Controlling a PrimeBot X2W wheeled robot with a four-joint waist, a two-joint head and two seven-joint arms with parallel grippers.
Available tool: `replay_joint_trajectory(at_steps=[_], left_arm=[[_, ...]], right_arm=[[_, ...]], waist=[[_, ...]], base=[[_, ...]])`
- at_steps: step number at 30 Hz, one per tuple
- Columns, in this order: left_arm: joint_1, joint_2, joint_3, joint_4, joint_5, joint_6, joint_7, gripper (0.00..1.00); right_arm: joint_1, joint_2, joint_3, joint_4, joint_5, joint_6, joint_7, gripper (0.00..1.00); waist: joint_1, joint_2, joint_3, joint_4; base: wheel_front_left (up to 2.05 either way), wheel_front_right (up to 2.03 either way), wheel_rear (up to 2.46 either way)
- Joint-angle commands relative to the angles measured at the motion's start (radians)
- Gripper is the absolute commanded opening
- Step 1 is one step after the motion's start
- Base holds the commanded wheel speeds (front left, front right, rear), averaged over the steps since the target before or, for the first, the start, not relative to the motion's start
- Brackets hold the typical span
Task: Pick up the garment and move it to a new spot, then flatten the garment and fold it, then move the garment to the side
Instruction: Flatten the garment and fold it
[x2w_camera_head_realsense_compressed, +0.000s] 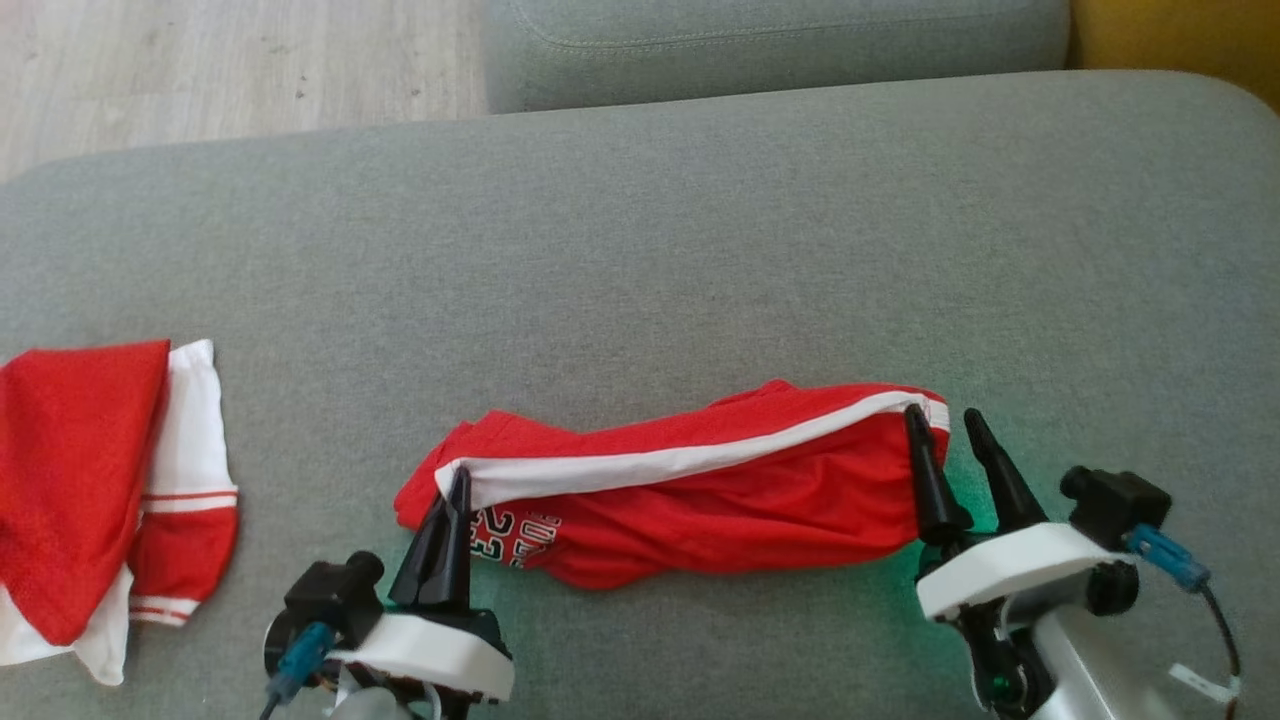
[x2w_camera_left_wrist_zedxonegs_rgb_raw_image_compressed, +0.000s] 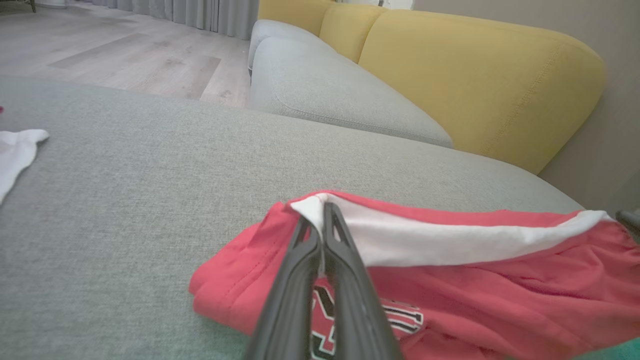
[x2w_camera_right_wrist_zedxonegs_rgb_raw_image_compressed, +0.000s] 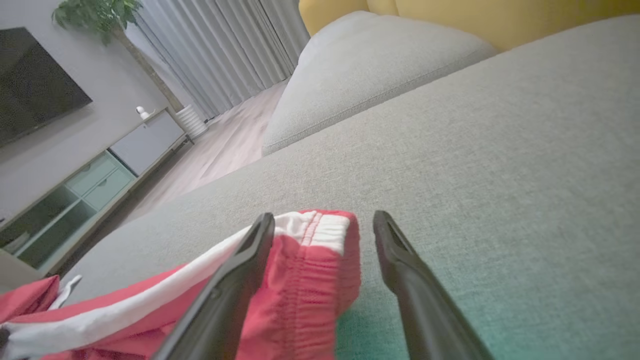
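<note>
Garment (x2w_camera_head_realsense_compressed: 700, 490) on cushion (x2w_camera_head_realsense_compressed: 640, 250); left gripper (x2w_camera_head_realsense_compressed: 460, 480) low, clamped on white-trimmed corner; right gripper (x2w_camera_head_realsense_compressed: 941, 413) low, jaws apart astride waistband end.

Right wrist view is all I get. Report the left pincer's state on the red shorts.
Observer: The left pincer is shut on a white-trimmed corner of the red shorts, at their end on the robot's left.
Operator: Name anything else lying nearby.
Observer: A second red-and-white garment lies on the grey cushion at the robot's far left, apart from the shorts.
Operator: Describe how the shorts lie.
Observer: They lie bunched in a long strip. A white band runs along the top, and there is a number print beside the left pincer.
</note>
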Motion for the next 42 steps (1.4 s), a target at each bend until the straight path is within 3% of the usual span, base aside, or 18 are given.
replay_joint_trajectory(at_steps=[1, 11, 24, 28, 29, 30, 31, 42], left_arm=[[-0.013, 0.003, 0.040, -0.035, 0.010, -0.005, -0.008, 0.00], [0.006, 0.003, 0.042, -0.028, 0.023, -0.012, -0.008, 0.00], [0.007, 0.003, 0.050, -0.010, 0.038, -0.009, -0.008, 0.00], [0.007, 0.003, 0.053, -0.005, 0.041, -0.007, -0.008, 0.00], [0.006, 0.003, 0.054, -0.003, 0.041, -0.007, -0.008, 0.00], [0.006, 0.003, 0.055, -0.002, 0.041, -0.007, -0.008, 0.00], [0.005, 0.003, 0.056, -0.002, 0.041, -0.007, -0.008, 0.00], [-0.026, 0.003, 0.092, -0.029, 0.053, -0.006, -0.008, 0.00]], right_arm=[[-0.022, -0.007, 0.033, -0.022, 0.028, -0.001, -0.011, 1.00], [-0.057, -0.070, 0.204, 0.007, 0.311, -0.001, -0.011, 1.00], [-0.081, -0.114, 0.272, -0.076, 0.582, -0.001, -0.011, 1.00], [-0.088, -0.127, 0.274, -0.083, 0.614, -0.001, -0.011, 0.99], [-0.091, -0.129, 0.276, -0.082, 0.614, -0.001, -0.011, 0.76], [-0.093, -0.131, 0.277, -0.081, 0.614, -0.001, -0.011, 0.33], [-0.096, -0.132, 0.276, -0.079, 0.610, -0.001, -0.011, 0.00], [-0.128, -0.161, 0.310, -0.070, 0.550, -0.001, -0.011, 0.00]], waist=[[0.0000, 0.0000, -0.003, 0.004], [0.0000, 0.0000, -0.014, 0.020], [0.0000, 0.0000, -0.003, 0.026], [0.0000, 0.0000, 0.003, 0.030], [0.0000, 0.0000, 0.004, 0.031], [0.0000, 0.0000, 0.005, 0.031], [0.0000, 0.0000, 0.006, 0.032], [0.0000, 0.0000, -0.005, 0.030]], base=[[0.00, 0.00, 0.00], [0.00, 0.00, 0.00], [0.00, 0.00, 0.00], [0.00, 0.00, 0.00], [0.00, 0.00, 0.00], [0.00, 0.00, 0.00], [0.00, 0.00, 0.00], [0.00, 0.00, 0.00]])
